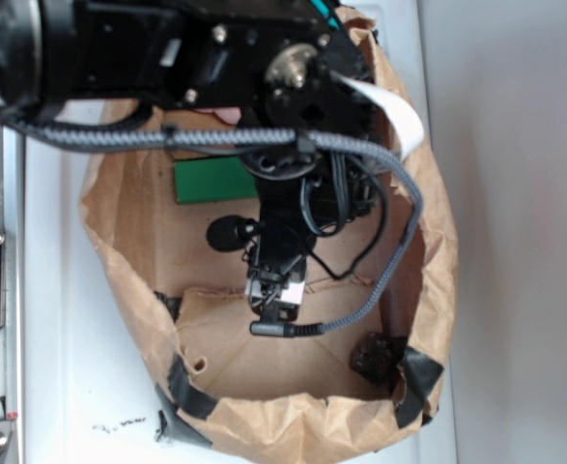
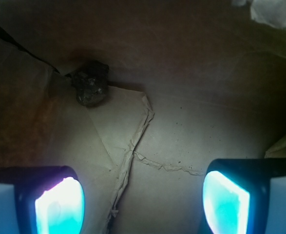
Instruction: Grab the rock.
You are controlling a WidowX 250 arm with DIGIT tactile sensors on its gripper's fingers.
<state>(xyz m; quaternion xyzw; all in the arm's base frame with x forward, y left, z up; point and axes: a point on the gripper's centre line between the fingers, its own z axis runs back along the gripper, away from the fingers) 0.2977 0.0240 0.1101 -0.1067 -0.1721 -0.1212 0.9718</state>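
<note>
**Rock not yet taken: claw hangs spread inside the bag, short of its target**

The task is at an early stage. The claw (image 2: pixel 143 197) is spread wide, its two glowing pads at the bottom corners of the wrist view with bare brown paper between them; it pinches nothing. The rock (image 2: pixel 90 84), a dark lumpy chunk, lies at about eleven o'clock in that view, well apart from both pads, tucked where the bag's floor meets its wall.

In the exterior view the arm reaches down into the open paper bag (image 1: pixel 119 251), which sits on the white counter (image 1: pixel 51 387). The claw (image 1: pixel 275 307) hangs near the middle of the bag's floor, while the rock (image 1: pixel 371 355) rests toward five o'clock from it, close to the bag's wall and to a black tape patch (image 1: pixel 418 379) on the rim. A green block (image 1: pixel 213 180) lies at about eleven o'clock from the claw, and a small black round knob sticks out from the arm at nine o'clock.

Nothing of the grab itself appears done. What seems left is to bring the claw over to the rock, lower it so the pads straddle the chunk, then close and lift. The nearby wall may crowd one pad.
</note>
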